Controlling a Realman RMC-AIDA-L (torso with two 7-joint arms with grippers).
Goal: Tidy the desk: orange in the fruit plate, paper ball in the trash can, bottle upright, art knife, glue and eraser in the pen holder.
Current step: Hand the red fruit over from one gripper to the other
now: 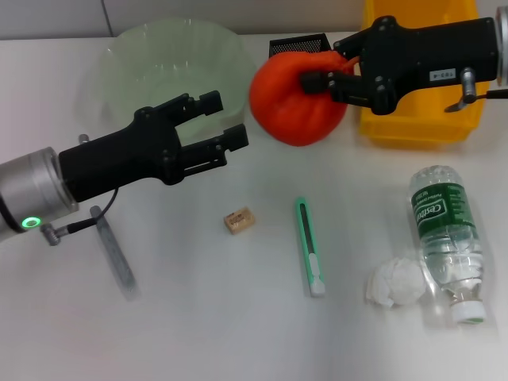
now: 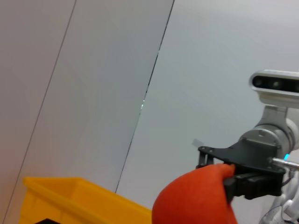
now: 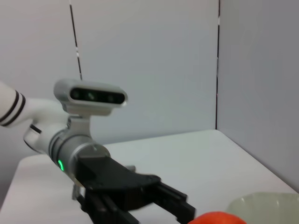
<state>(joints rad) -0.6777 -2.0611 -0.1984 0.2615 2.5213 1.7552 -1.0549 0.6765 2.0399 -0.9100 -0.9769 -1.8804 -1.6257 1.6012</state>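
Head camera looks steeply down at the desk [image 1: 198,333]; both wrist cameras face level, sharing the orange [image 1: 295,99].

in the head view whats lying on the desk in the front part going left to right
glue stick → eraser → art knife → paper ball → bottle, lying on its side

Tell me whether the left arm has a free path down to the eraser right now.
Probably yes. The left gripper hangs open and empty over the table, and the eraser lies alone on bare surface just in front of it. The art knife lies apart to one side, and the right gripper holds the orange farther back.
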